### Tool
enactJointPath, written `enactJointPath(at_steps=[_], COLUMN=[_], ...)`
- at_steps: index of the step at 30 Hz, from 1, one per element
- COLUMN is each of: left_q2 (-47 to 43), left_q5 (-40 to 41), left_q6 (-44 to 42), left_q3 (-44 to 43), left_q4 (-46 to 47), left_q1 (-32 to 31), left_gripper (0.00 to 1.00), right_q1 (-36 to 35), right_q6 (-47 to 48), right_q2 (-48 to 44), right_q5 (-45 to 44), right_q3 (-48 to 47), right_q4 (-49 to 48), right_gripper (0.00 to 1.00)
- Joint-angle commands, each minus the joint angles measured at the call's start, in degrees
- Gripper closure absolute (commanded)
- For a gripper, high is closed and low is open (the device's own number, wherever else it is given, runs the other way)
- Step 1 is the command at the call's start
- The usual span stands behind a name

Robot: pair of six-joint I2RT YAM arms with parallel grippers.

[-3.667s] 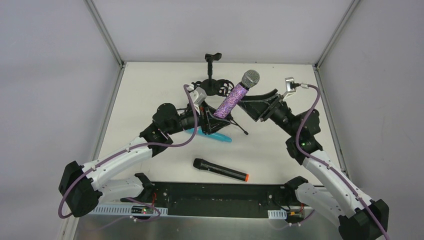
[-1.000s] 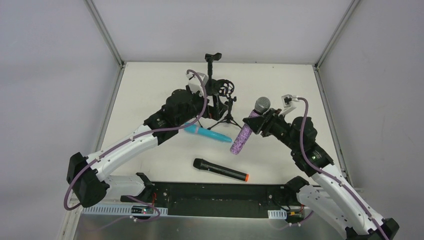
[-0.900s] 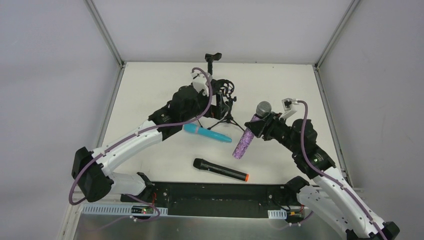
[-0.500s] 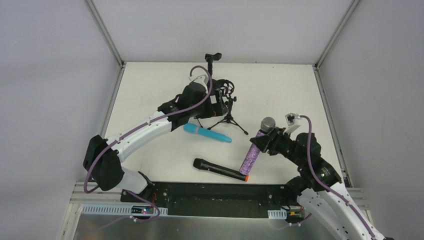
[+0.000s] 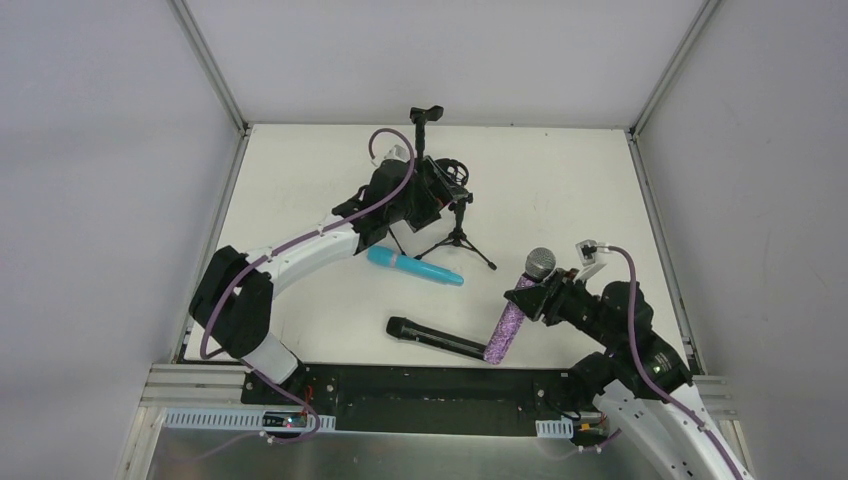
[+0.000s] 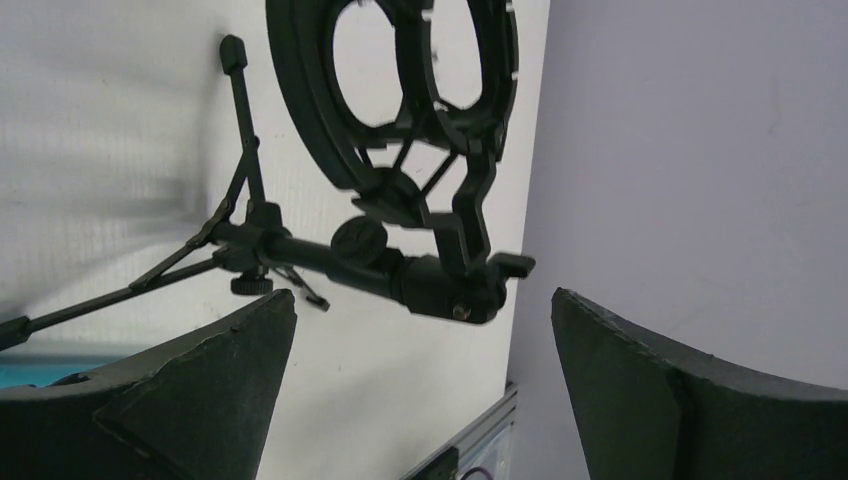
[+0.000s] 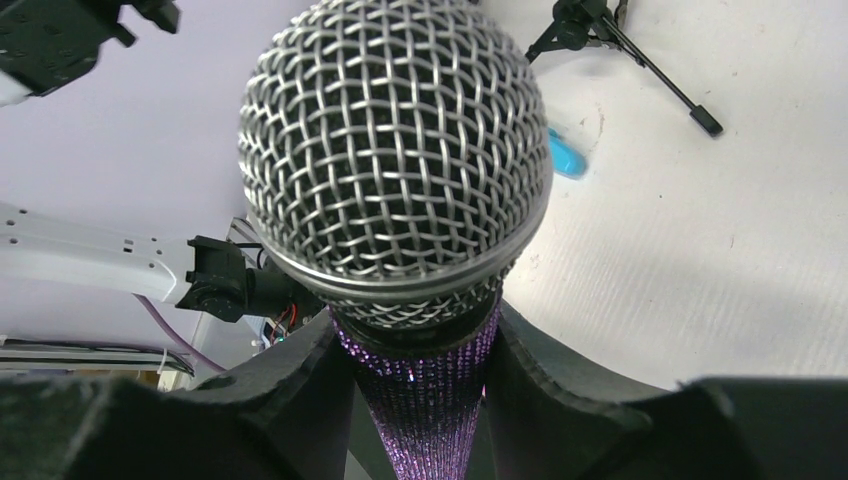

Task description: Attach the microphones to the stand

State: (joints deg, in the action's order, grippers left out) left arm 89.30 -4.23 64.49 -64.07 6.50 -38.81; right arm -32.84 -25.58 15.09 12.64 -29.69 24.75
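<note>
The black tripod stand (image 5: 457, 222) is at mid-table, its ring mount (image 6: 400, 90) empty. My left gripper (image 5: 436, 196) is open beside the stand's stem (image 6: 330, 255), with its jaws wide on either side of the mount's joint and touching nothing (image 6: 420, 310). My right gripper (image 5: 530, 295) is shut on the glittery purple microphone (image 5: 510, 322), gripping just under the silver mesh head (image 7: 395, 150). The microphone is held tilted above the table, tail down. The turquoise microphone (image 5: 415, 266) lies flat near the stand's legs. The black microphone (image 5: 435, 338) lies near the front edge, its right end hidden behind the purple one.
A second small stand with a clip (image 5: 427, 113) is at the table's back edge. Grey walls and metal frame posts close in the table on three sides. The arms' black base plate (image 5: 430, 395) runs along the near edge.
My right arm has drawn back toward the near edge with the purple microphone, whose tail now hangs over the black microphone's end. My left gripper has shifted toward the back, closer to the stand's mount.
</note>
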Motion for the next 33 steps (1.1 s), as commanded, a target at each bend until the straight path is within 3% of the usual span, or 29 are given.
enactJointPath(at_steps=[1, 8, 16, 26, 30, 33], left_q2=[2.5, 4.1, 5.1, 9.4, 11.5, 13.3], left_q5=[1.6, 8.0, 12.9, 12.8, 8.7, 5.7], left_q6=[6.8, 9.6, 10.2, 9.2, 7.9, 6.6], left_q3=[-1.1, 1.5, 1.8, -3.3, -6.1, -8.8], left_q4=[6.9, 12.3, 15.5, 17.5, 18.3, 18.3], left_q1=[1.2, 1.5, 1.5, 0.9, 0.6, -0.1], left_gripper=[0.02, 0.06, 0.18, 0.45, 0.61, 0.66], right_q1=[-0.2, -0.2, -0.2, -0.2, -0.2, -0.2], right_q6=[-1.6, -1.2, -0.9, -0.4, 0.0, 0.2], right_q2=[-3.6, -3.6, -1.7, 0.2, 1.1, 1.5], right_q5=[-0.5, -0.5, 0.7, 1.0, 0.6, 0.4], right_q3=[-0.6, -1.0, -1.2, -1.9, -2.8, -3.6], right_q4=[-1.0, -0.1, -1.0, -1.0, -0.3, 0.2], right_gripper=[1.0, 1.0, 1.0, 1.0, 1.0, 1.0])
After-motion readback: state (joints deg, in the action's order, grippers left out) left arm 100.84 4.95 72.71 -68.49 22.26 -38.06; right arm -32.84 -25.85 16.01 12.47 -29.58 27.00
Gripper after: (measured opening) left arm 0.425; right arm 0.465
